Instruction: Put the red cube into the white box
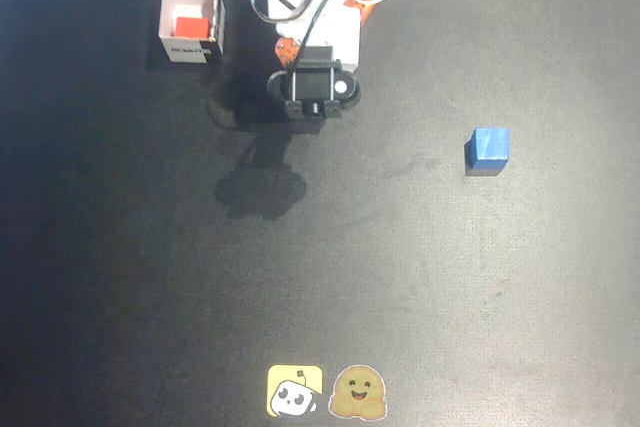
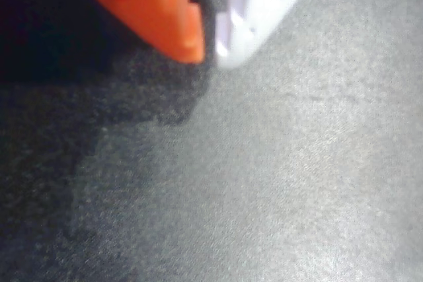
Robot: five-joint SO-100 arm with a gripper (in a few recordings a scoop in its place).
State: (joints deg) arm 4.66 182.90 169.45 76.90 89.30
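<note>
Cube and box come first: the red cube sits inside the white box, which stands on the black table just left of the folded arm in the overhead view. In the wrist view the gripper hangs above bare table, its orange and white fingertips almost touching, nothing between them. The blue cube lies well right of the box.
</note>
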